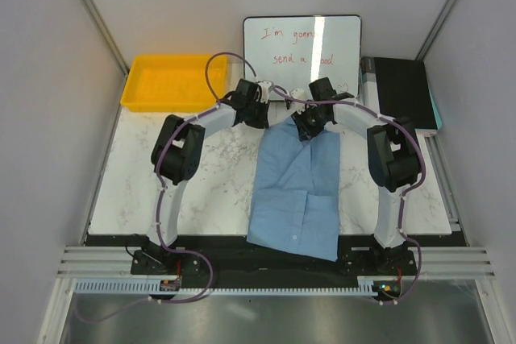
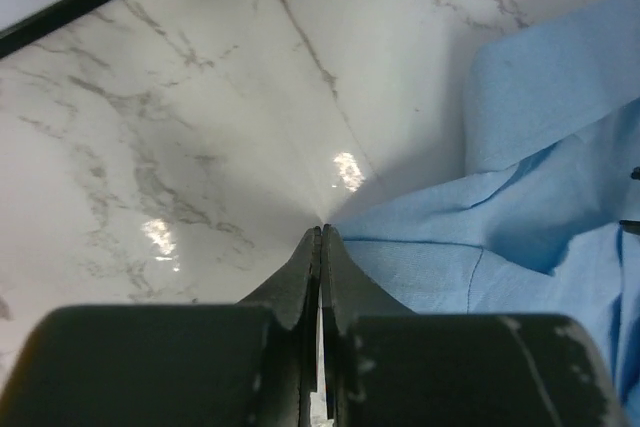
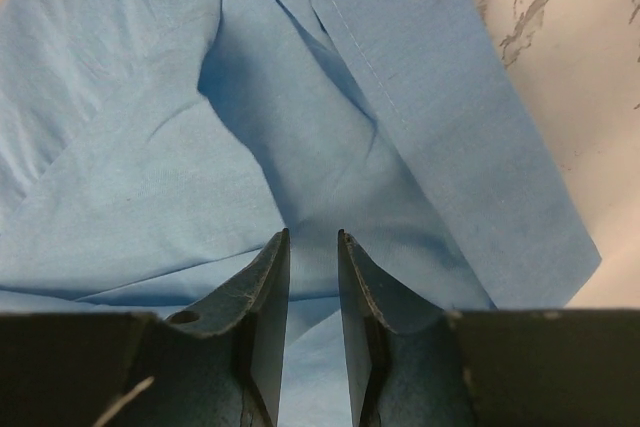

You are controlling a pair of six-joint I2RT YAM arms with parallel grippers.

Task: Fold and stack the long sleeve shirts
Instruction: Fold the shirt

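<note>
One long sleeve shirt (image 1: 294,191), light blue, lies lengthwise in the middle of the marble table (image 1: 210,175), its lower end hanging over the near edge. My left gripper (image 1: 260,112) is at the shirt's far left corner. In the left wrist view the left gripper (image 2: 322,227) is shut, and the shirt's (image 2: 540,197) edge is drawn to a point right at its tips. My right gripper (image 1: 306,128) hovers over the far end of the shirt. The right wrist view shows the right gripper (image 3: 313,235) open by a narrow gap, with creased shirt cloth (image 3: 150,147) below it.
A yellow tray (image 1: 165,82) stands at the back left. At the back centre a whiteboard (image 1: 302,54) with red writing leans just behind both grippers. A black notebook (image 1: 403,90) lies at the back right. Grey walls close in both sides.
</note>
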